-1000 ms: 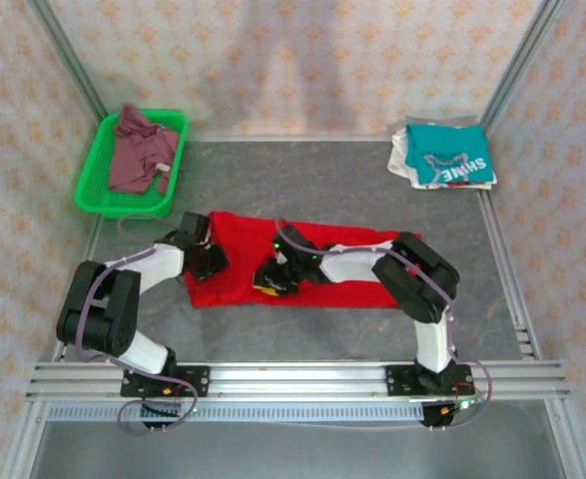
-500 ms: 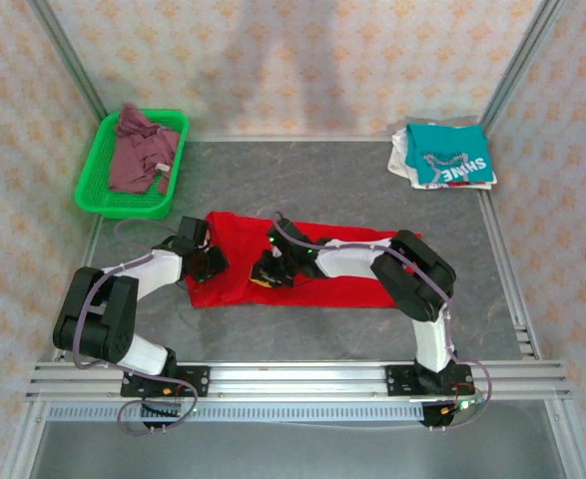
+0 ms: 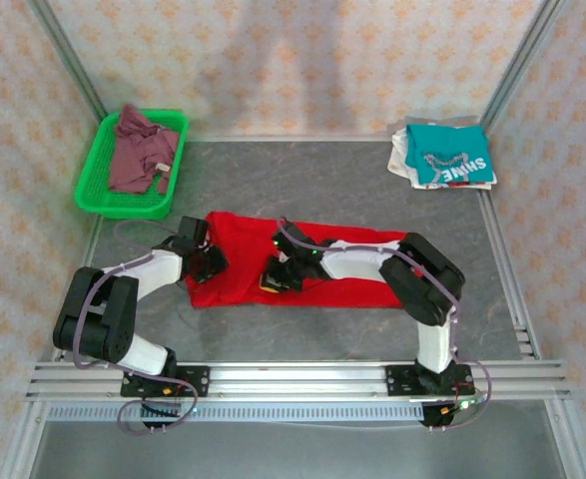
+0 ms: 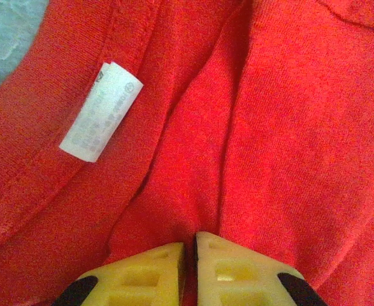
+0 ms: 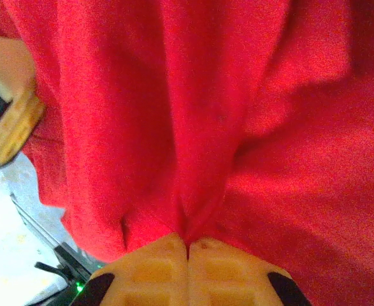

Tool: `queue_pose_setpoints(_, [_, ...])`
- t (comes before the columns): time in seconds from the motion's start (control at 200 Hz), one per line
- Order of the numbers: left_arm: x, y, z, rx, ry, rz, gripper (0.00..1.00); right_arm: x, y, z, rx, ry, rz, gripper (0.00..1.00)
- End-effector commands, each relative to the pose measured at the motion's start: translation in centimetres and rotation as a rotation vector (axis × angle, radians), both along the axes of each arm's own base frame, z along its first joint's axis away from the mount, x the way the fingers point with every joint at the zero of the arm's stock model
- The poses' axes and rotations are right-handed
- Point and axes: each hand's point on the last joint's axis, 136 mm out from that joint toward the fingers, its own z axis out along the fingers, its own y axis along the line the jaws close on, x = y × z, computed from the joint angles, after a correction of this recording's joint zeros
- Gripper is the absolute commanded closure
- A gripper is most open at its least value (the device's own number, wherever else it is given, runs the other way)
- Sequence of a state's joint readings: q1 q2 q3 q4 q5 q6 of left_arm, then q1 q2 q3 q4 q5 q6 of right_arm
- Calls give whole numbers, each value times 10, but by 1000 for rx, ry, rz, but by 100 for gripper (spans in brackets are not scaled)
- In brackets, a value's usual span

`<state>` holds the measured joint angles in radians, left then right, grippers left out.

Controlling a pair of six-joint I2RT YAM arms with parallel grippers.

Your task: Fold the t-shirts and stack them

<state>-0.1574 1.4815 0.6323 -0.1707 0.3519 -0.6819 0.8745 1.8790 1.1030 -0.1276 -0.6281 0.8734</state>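
— How many shirts?
— Four. A plain bright red knit t-shirt [image 3: 243, 239] lies flat mid-table. A folded teal "SHINE" t-shirt [image 3: 454, 150] tops a whitish t-shirt [image 3: 402, 162] far right. A crumpled mauve t-shirt [image 3: 133, 150] sits in the green plastic mesh basket [image 3: 91, 188].
— Grippers?
— Two. The left gripper [image 4: 190, 245] pinches a red ridge near the white neck label [image 4: 100, 111]. The right gripper [image 5: 188, 245] clamps another red fold.

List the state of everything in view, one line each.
Bright red cloth t-shirt, laid out as a long strip.
Teal "SHINE" t-shirt, folded, atop whitish t-shirt.
Dusty mauve t-shirt, crumpled in green plastic mesh basket.
Left gripper, jaws shut on red t-shirt.
Right gripper, jaws shut on red t-shirt.
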Motion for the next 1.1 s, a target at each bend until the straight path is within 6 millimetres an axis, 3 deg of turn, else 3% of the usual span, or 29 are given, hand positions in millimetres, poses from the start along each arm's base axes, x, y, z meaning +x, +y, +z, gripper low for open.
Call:
queue_pose_setpoints(0.0, [-44,18,-35,95,197,26,87,-16,-14,20,-17,-10,45,100])
queue_pose_setpoints(0.425, [-42,21,-34,115,202,26,88,-25,-28,43,-26,-28,41,100])
queue_pose_setpoints(0.671, [-41,21,-35,120,210,20,88,-30,-54,15,-164,-21,39,100])
queue_pose_setpoints(0.886, [-52,20,-32,119,250,-2,87,-35,-81,-9,-296,-11,34,100])
queue_pose_setpoints(0.976, [-58,21,-25,117,257,-7,87,-33,-79,-7,-289,-29,41,80])
queue_pose_setpoints(1.096, [-60,22,-8,116,232,1,87,-21,-72,12,-268,-93,51,68])
